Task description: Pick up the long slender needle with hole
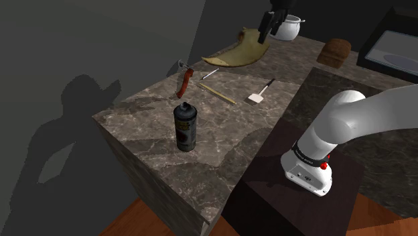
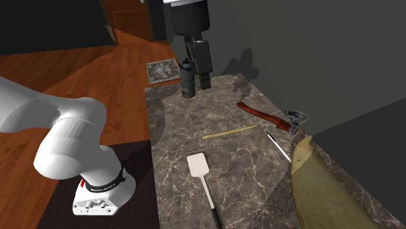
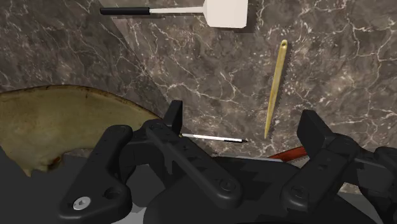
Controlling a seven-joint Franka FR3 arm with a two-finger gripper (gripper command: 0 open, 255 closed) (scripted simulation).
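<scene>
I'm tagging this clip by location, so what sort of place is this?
Probably a home kitchen: a stone-look counter, a white pot at its far end, and a spatula lying on it.

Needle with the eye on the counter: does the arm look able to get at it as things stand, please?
Probably yes. The needle lies flat on bare counter, apart from the spatula and the thin white rod, and the open jaws hang above the counter with nothing between.
</scene>
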